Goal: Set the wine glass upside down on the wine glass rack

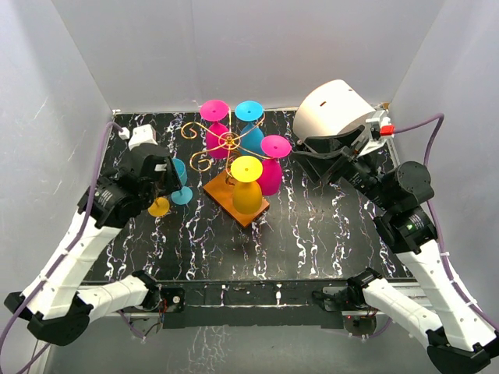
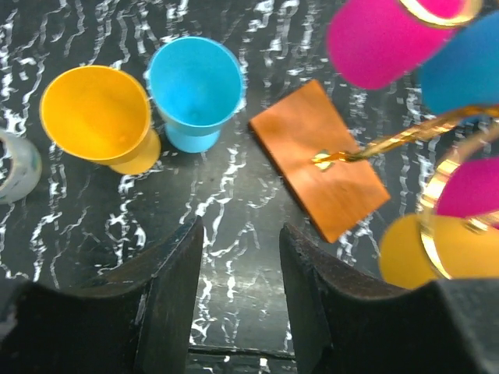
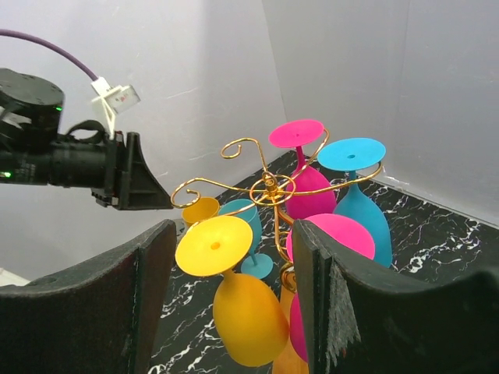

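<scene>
L gripper (image 2: 242, 234) seen unclenched, empty, poised near upright blue wine glass (image 2: 195, 82) & yellow wine glass (image 2: 93, 113) on table (image 2: 234, 195), likely for pickup. Neither yet hung on wine glass rack (image 2: 312, 148). R gripper (image 3: 234, 230) slack, empty, parked clear.

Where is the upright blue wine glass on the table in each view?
Top external: blue wine glass, left of centre, left of the rack.
Left wrist: blue wine glass, top, left of centre.
Right wrist: blue wine glass, centre, behind the rack.
Shared landmark: upright yellow glass beside it.
</scene>
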You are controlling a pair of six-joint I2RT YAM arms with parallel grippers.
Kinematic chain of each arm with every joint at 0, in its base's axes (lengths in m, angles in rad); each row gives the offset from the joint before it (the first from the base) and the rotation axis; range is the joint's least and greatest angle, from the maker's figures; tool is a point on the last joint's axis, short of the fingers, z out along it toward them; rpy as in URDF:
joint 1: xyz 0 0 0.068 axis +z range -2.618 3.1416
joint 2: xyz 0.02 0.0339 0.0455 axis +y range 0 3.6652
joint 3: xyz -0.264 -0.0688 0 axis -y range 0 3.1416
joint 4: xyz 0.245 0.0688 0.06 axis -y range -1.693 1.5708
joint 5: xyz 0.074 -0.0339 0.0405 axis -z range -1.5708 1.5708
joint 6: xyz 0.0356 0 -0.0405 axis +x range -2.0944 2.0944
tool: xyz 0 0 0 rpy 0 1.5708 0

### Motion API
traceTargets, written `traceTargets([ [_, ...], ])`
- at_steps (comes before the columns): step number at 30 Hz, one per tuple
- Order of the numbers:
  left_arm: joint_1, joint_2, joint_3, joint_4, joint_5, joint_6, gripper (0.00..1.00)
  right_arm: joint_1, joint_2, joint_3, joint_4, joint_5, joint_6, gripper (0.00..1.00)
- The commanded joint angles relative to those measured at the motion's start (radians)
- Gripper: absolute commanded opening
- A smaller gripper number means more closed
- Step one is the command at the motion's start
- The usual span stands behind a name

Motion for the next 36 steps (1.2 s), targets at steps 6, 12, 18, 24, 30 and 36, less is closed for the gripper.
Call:
traceTargets([
  [6, 0.231, -0.004, -0.152, 0.062, 0.098, 0.053, 0.27, 0.004, -0.03, -0.013, 0.04, 0.025, 0.0, 0.57],
  [12, 0.41, 0.04, -0.237, 0.162, 0.26, 0.104, 0.28, 0.004, -0.039, -0.018, 0.037, 0.027, 0.003, 0.56],
  [18, 0.539, 0.148, -0.25, 0.246, 0.301, 0.161, 0.27, 0.004, -0.048, -0.026, 0.034, 0.031, 0.006, 0.55],
  [24, 0.551, 0.223, -0.217, 0.246, 0.37, 0.241, 0.26, 0.004, -0.05, -0.023, 0.007, 0.048, -0.011, 0.54],
  [30, 0.551, 0.215, -0.239, 0.227, 0.388, 0.266, 0.27, 0.003, -0.044, -0.031, 0.017, 0.051, -0.012, 0.54],
  [36, 0.551, 0.242, -0.263, 0.221, 0.371, 0.281, 0.23, 0.004, -0.031, -0.031, 0.03, 0.042, -0.007, 0.53],
])
